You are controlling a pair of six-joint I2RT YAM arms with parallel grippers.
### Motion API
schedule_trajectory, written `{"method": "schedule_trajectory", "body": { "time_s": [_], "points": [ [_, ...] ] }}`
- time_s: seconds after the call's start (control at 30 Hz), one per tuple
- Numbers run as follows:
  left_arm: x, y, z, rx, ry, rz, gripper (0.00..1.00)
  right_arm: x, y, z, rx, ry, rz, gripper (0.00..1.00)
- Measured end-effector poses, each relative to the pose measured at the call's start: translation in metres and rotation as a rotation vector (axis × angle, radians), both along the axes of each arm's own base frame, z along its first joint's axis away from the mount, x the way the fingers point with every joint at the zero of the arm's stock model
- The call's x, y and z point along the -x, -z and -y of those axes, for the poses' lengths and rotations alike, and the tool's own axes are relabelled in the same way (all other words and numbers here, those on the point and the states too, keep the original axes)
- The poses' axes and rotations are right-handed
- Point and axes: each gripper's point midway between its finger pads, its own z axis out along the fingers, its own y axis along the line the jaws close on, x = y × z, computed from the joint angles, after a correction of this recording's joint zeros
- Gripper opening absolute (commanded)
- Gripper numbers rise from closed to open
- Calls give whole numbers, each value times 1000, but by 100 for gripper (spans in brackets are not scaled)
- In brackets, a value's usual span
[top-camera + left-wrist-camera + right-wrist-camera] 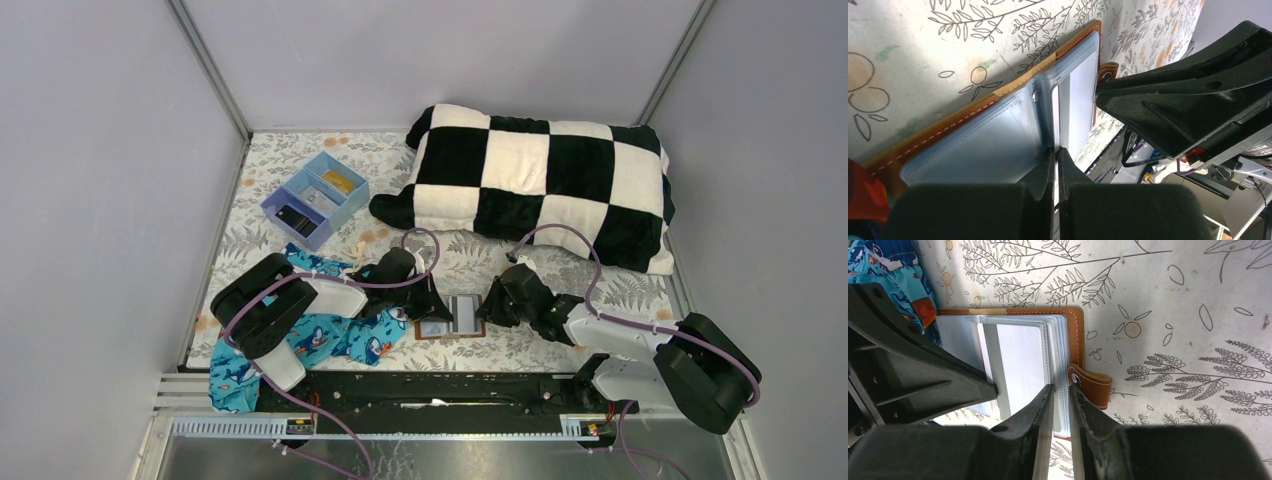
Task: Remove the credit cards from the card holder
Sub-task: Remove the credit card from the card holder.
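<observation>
At the near edge of the floral-covered bench [470,262], the card holder [450,318] is lying open between the two arms. The left end effector [1055,152] is pinching one of its clear sleeves, fingers pressed almost together. The right end effector [1060,390] is nipping the sleeve edges just beside the snap tab [1093,385]. A whitish-grey credit card [1020,360] is sitting inside a sleeve. A shark-print cloth [330,340] is lying under the left arm. Farther back, a blue divided tray [288,228] and a checkered pillow [540,180] are resting.

Top camera looks down; close wrist cameras probably share the card holder [973,135].
</observation>
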Motion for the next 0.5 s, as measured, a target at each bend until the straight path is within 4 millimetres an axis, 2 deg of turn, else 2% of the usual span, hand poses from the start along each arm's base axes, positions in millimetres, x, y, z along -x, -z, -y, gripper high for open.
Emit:
{"method": "schedule_trajectory", "body": {
  "time_s": [0.13,0.2,0.3,0.5],
  "points": [
    [1,1,1,10,-2,-11,13,0,0,1,2,1,-1,25],
    [1,2,1,7,-4,-19,11,0,0,1,2,1,-1,25],
    [2,4,0,4,-6,-25,1,0,0,1,2,1,-1,25],
    [2,4,0,4,-7,-28,0,0,0,1,3,2,-1,25]
  ]
}}
